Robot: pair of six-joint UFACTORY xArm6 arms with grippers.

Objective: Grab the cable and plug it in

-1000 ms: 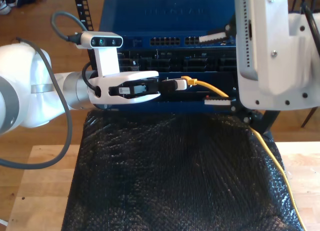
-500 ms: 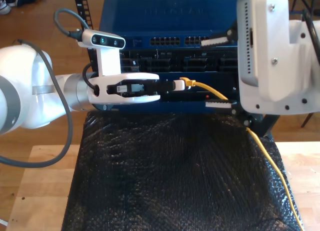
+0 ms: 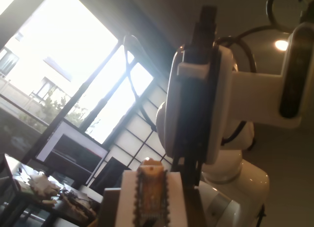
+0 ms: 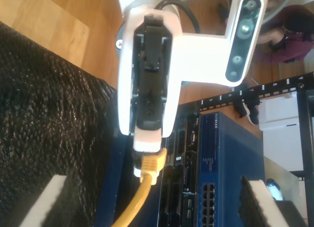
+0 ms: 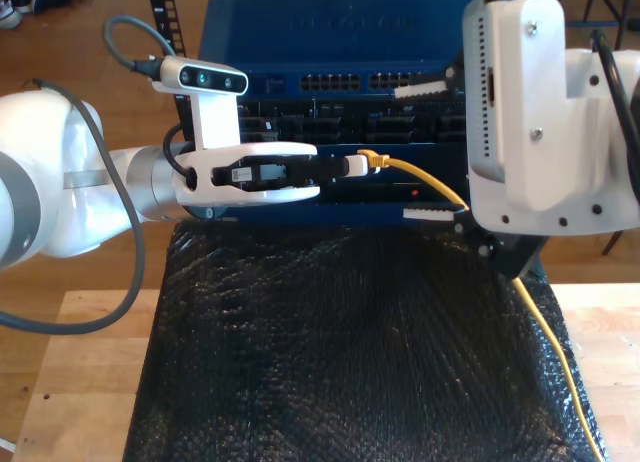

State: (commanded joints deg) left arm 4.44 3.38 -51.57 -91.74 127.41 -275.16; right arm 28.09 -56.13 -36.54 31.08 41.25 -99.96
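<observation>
Progress: grab done; my first gripper [image 5: 352, 168] holds the cable [image 5: 425, 182] by its plug end, w/ plug [image 3: 150, 190] seen between its pads. Plug-in left, I judge.
Cable pos: in front of blue switch [image 5: 330, 27], trailing to exterior view's right over black mat [image 5: 340, 352].
Second gripper [image 4: 157, 200]: jaws wide, empty, cable between them w/o contact.

Blue network switch [image 5: 340, 27] on rack, black bubble-wrap mat [image 5: 350, 352], wooden table [image 5: 80, 382]

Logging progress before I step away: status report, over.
My first tool shut on the cable, plug end at the blue switch. My second tool open, astride the cable. Seating unconfirmed.
</observation>
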